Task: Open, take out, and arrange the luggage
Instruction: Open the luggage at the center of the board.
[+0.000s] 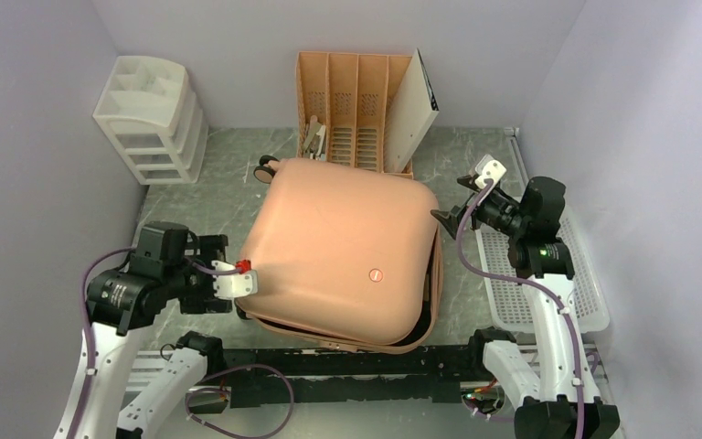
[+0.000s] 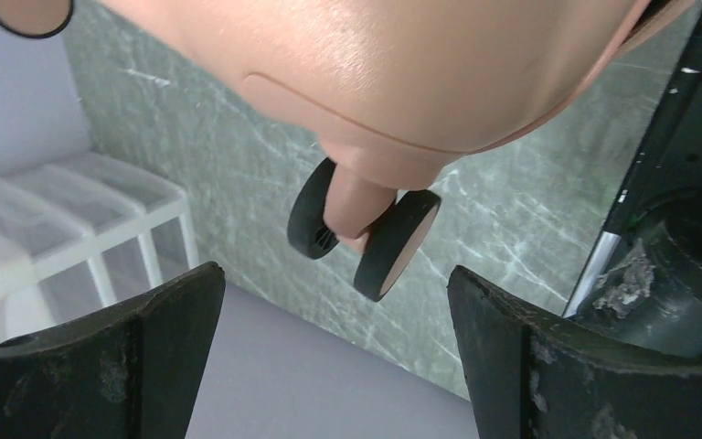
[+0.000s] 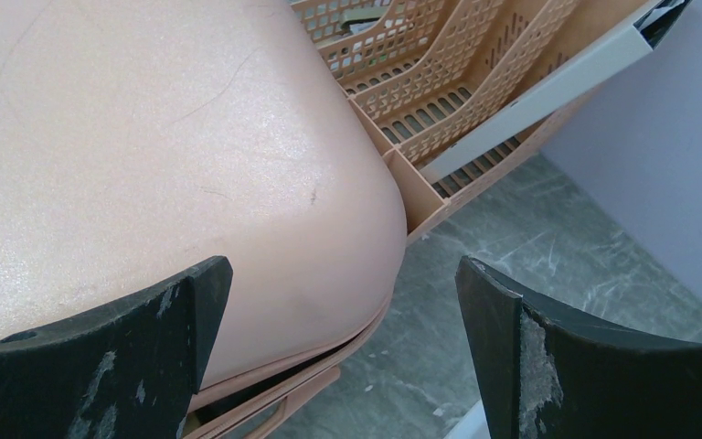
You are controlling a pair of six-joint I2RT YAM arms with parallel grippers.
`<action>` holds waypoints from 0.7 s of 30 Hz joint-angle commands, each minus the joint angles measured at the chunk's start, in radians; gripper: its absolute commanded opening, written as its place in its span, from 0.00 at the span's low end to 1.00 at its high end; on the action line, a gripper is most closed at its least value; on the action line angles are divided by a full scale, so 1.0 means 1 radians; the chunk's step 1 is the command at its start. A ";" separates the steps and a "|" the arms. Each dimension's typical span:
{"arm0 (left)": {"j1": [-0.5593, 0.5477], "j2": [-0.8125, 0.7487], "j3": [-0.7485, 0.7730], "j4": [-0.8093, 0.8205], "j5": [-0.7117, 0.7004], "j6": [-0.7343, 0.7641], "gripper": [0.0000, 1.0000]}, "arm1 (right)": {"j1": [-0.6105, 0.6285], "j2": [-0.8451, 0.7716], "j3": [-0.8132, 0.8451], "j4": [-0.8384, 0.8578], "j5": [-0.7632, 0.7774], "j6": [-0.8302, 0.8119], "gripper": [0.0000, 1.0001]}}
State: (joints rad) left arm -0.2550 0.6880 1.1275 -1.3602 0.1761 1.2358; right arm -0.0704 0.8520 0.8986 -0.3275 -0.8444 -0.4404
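Observation:
The salmon-pink suitcase [image 1: 338,251] lies flat in the middle of the table, round logo [image 1: 377,274] facing up. Its upper shell stands slightly ajar along the right and near edges, with a dark gap showing. My left gripper [image 1: 242,291] is open and empty at the near-left corner. In the left wrist view [image 2: 334,274] it faces a black double spinner wheel [image 2: 366,233] under the shell [image 2: 375,64]. My right gripper [image 1: 446,219] is open and empty at the far-right corner. In the right wrist view [image 3: 343,265] one finger is over the shell [image 3: 146,137], the other over the table.
An orange-tan slotted file rack [image 1: 352,101] holding a grey folder [image 1: 411,110] stands right behind the suitcase and also shows in the right wrist view [image 3: 457,82]. A white drawer unit [image 1: 151,119] is at the back left. A white slotted tray [image 1: 548,283] lies along the right wall.

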 commanded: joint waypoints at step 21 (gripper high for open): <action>0.001 0.082 -0.033 0.177 0.233 0.003 0.06 | 0.000 -0.004 0.174 -0.181 -0.019 -0.122 1.00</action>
State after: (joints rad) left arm -0.2596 0.7540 0.9901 -1.2518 0.2928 1.3205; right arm -0.0704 0.8501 0.9123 -0.3798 -0.8356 -0.4614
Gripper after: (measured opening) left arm 0.386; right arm 0.994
